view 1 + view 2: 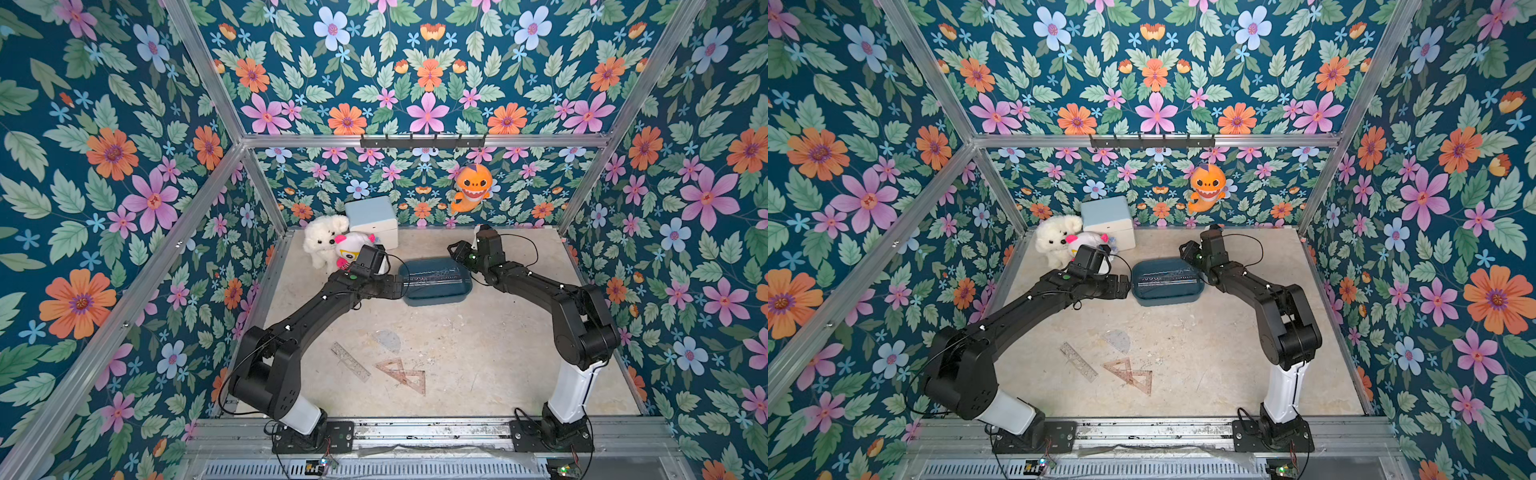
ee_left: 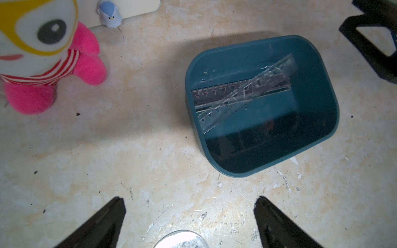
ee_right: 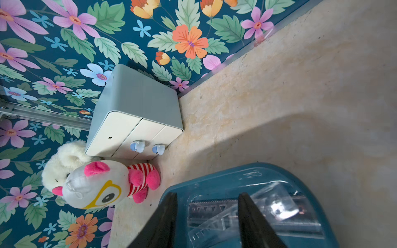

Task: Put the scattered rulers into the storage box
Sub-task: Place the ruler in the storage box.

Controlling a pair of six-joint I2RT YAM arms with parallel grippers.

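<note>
Your left claw (image 2: 190, 199) hangs wide open and empty over bare desk (image 1: 498, 353), just beside the storage box (image 1: 432, 300). Your right claw (image 3: 207, 194) is above the box's right end, jaws apart with nothing pinched between them. In the left wrist view a few clear straight strips (image 2: 236, 94) lie crossed inside the box, and one rests at a slant with an end up against the wall.

Four pieces are left on the desk, near the robot and well apart from the box: a straight ruler (image 1: 350, 361), a half-round protractor (image 1: 388, 340) and two pinkish triangles (image 1: 399, 371) that touch or overlap at a corner.

Expect all of these to be very light, thin, stiff and slick. They lie flat, so a straight pinch from above will probably find no edge. You'd likely do best to press near one end, tip or slide the piece until an edge lifts, then grip across the narrow width near the middle. The triangles should be taken on one side bar. Squeeze gently, since thin plastic can snap or flick out of the claw
</note>
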